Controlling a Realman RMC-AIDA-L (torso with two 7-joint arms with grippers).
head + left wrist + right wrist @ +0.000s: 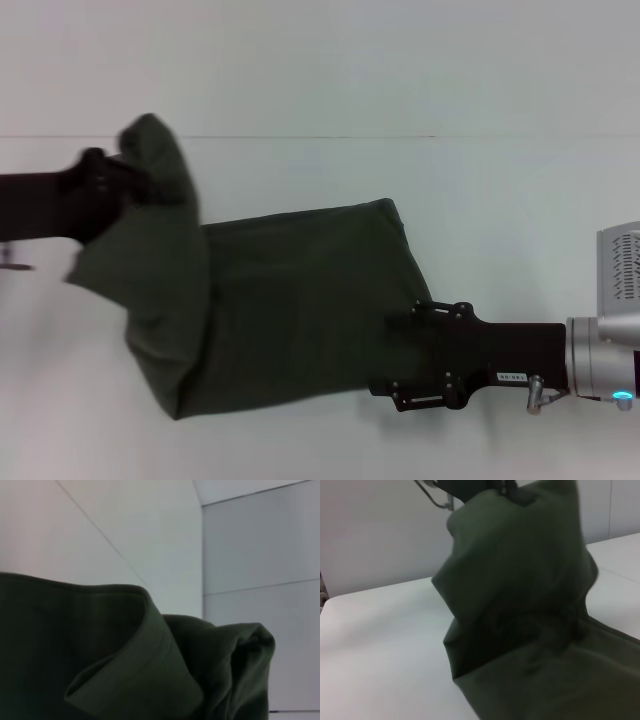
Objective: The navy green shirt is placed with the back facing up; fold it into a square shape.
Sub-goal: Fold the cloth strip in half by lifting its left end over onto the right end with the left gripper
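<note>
Your left pincer (135, 185) holds one end of the shirt (290, 300) up off the bench (480, 180). Its fingers are buried in the cloth, so they look closed on a bunch of it. The lifted end makes a soft hump with a flap hanging down. I think you hold it high so you can carry that end over the rest and lay it down as a fold.

Your right pincer (400, 350) hovers at the other end of the shirt, low by the near edge. It does not hold that end while the left side pulls. Its fingers are open.

The rest of the shirt lies flat in the middle of the bench. It is dark green, soft and not shiny. It bends in round rolls and deep creases where it is lifted. A thick hem (150, 650) curls over in the left wrist view. The bench is white, smooth and hard.
</note>
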